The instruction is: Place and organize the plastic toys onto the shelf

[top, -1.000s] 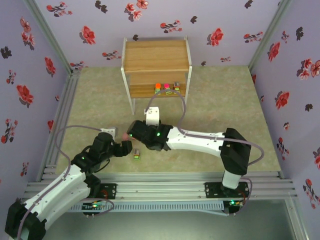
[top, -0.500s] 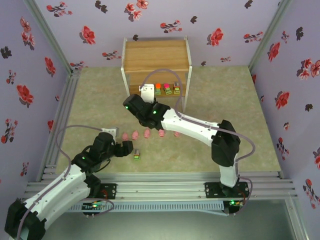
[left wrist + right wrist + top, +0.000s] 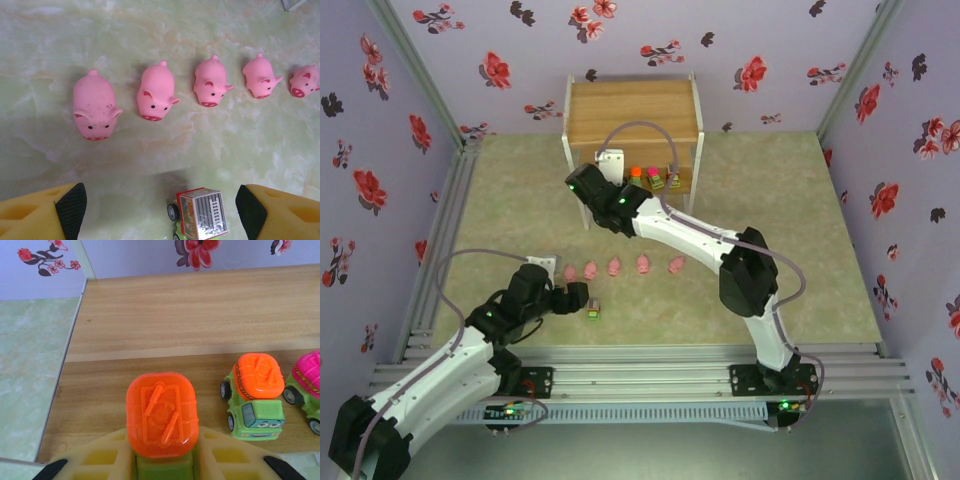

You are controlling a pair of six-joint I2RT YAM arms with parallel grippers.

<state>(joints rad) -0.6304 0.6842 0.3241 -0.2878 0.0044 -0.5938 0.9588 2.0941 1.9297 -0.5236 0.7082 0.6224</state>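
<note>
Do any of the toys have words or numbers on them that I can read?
No words or numbers can be read.
The small toy truck with a grey striped box top: a colourful side sticker, too blurred to read.
The orange-topped green toy truck in the right hand: a raised pattern, no letters.
The five pink plastic pigs: plain, no writing.

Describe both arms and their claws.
The left arm and right arm have white links, black joints, small green lights and a looping grey cable. The left claw and right claw have yellow fingers with black ends.
</note>
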